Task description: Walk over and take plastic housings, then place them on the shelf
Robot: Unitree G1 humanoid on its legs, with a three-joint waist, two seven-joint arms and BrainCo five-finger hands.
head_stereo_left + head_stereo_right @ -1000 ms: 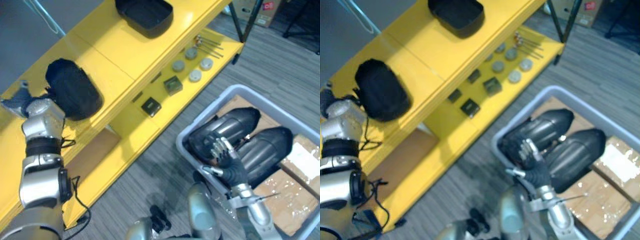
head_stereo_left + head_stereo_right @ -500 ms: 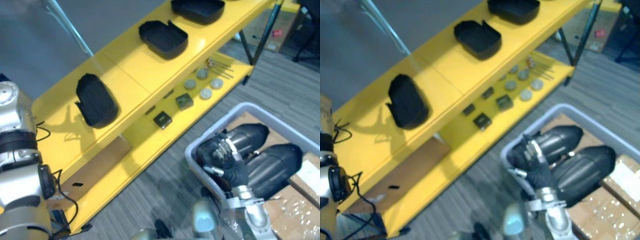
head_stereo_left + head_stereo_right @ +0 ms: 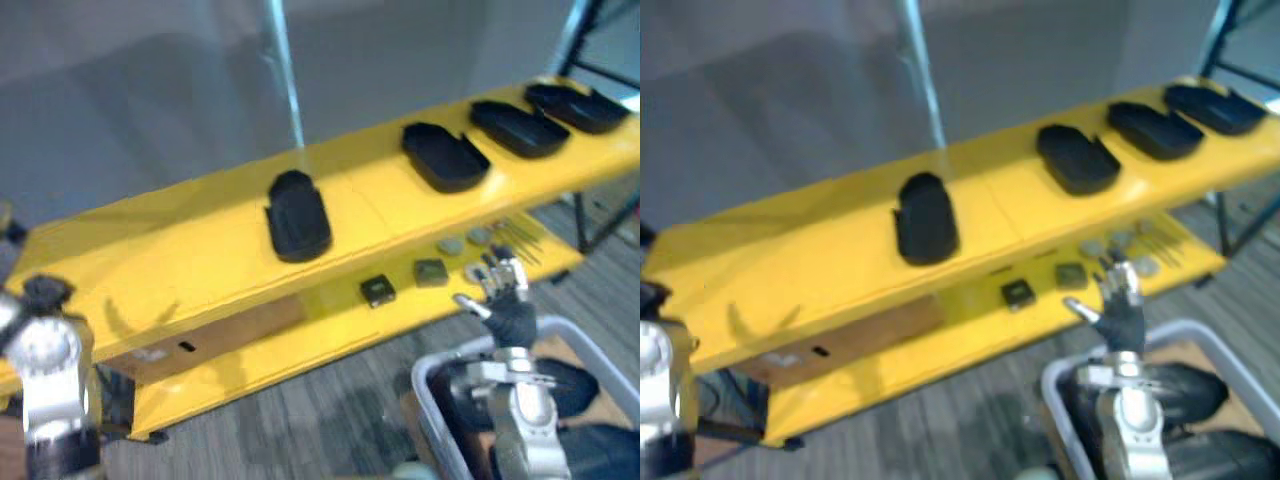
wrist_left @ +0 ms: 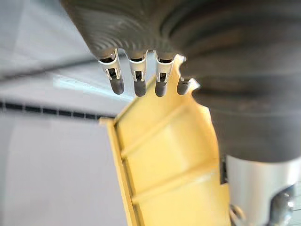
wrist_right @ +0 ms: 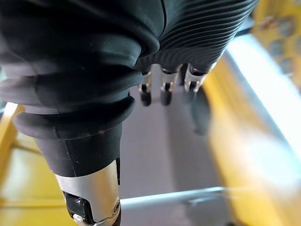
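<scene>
Right hand point(image 3: 512, 318) stands raised in the left eye view, fingers straight and spread, thumb out, holding nothing. Just below its wrist, dark plastic housings point(image 3: 578, 385) lie in the grey bin point(image 3: 428, 372). Four black housings point(image 3: 445, 157) sit in a row on the top tier of the yellow shelf point(image 3: 170, 265); the leftmost housing point(image 3: 298, 215) is well apart from the hand. The right eye view sets the fingertips before the lower tier, near small parts point(image 3: 1017, 292). Left wrist view: the left hand point(image 4: 136, 77) has straight, parted, empty fingers, with the shelf beyond. Right wrist view: relaxed fingers, nothing between them.
</scene>
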